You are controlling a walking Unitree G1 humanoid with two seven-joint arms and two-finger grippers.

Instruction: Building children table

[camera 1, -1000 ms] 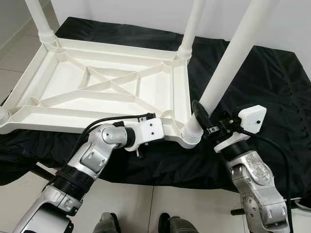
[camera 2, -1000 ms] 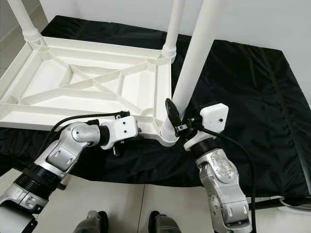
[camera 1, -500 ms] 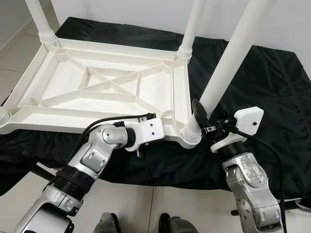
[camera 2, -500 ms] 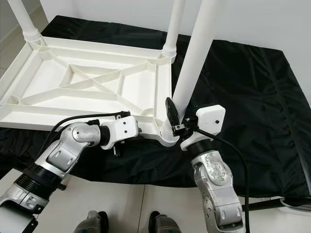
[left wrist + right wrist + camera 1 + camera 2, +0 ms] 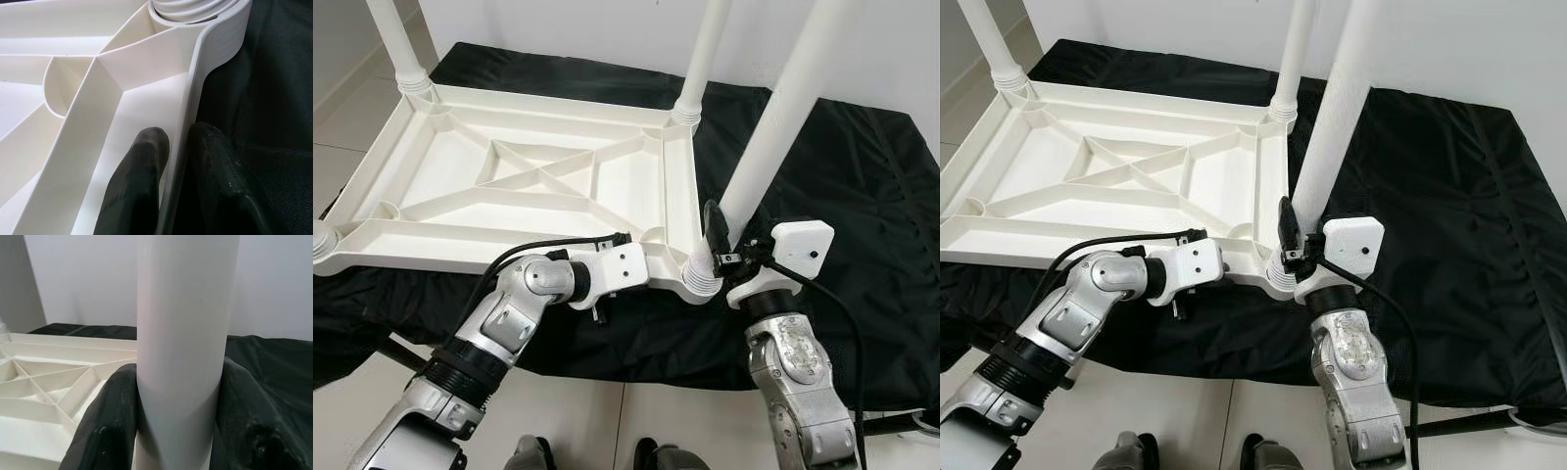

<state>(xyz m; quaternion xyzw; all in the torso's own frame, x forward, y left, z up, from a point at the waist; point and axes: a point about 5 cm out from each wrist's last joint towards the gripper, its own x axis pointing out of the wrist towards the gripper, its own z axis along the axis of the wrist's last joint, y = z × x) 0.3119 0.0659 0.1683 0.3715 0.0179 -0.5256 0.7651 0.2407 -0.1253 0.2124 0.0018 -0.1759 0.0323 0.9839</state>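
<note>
**Right gripper turns about the near table leg**

Since a second ago the right arm has drawn in toward the table: its white wrist housing, still out to the side of the leg, now sits a little nearer to it.

Head views: a white plastic table top [image 5: 524, 181] lies upside down on a black cloth [image 5: 842, 186], ribbed underside up. Legs stand in three corner sockets. The right gripper [image 5: 717, 247] is at the foot of the near leg [image 5: 771, 127], just above its ribbed socket collar. The left gripper [image 5: 646, 266] reaches to the table's near edge, beside that same corner.

Left wrist view: two black fingers [image 5: 142, 186] straddle the thin white rim [image 5: 188, 142] of the table top, one inside the frame, one outside over the cloth, pinching the rim between them. The corner socket [image 5: 195, 12] is just ahead.

Right wrist view: the leg [image 5: 183, 333] stands upright between the two black fingers [image 5: 105, 426], which press against it on either side, clamped on it. The ribbed underside and the cloth lie behind.
</note>
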